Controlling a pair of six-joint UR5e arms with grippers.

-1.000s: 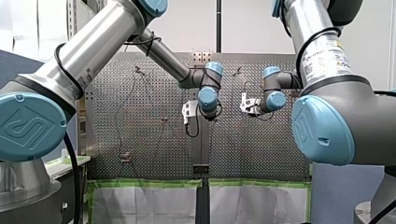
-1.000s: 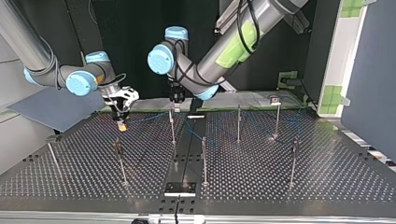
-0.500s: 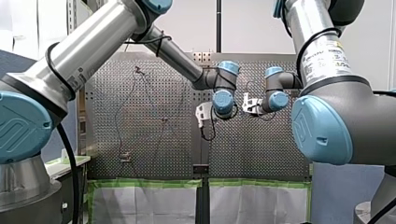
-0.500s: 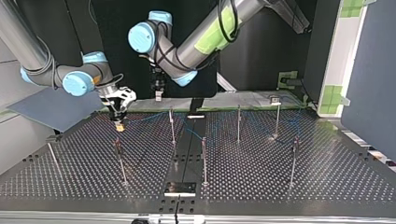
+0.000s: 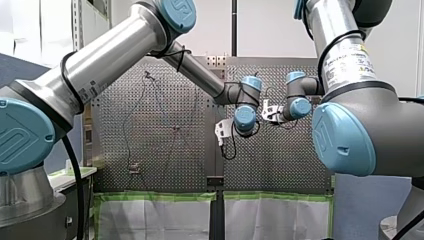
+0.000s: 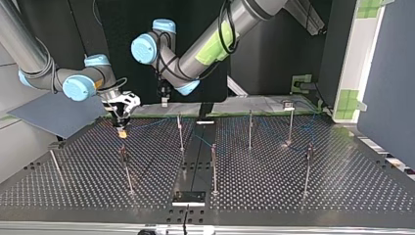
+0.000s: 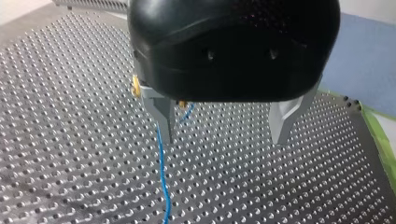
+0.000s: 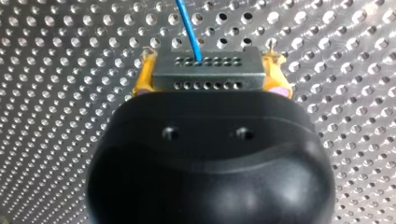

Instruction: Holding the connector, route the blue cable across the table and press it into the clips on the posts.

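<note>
So our right gripper (image 6: 122, 130) is clamping the connector (image 8: 208, 74), a flat grey metal block with two rows of little round holes, between its yellow pads (image 8: 142, 80). The blue cable (image 7: 162, 177), thin and glossy, is coming out of one of those holes and trailing over the perforated metal surface (image 7: 70, 121). Our left gripper (image 7: 224, 137) is hanging near the connector with its tapered metal fingers (image 7: 164, 116) spread wide, gripping nothing. The cable is passing right by one of them. The right gripper's black housing is hiding the connector's near half, and something yellow behind that finger is too cut off to make out. Compared with a second ago, our left arm is sitting much closer to the connector, which has hardly moved.
</note>
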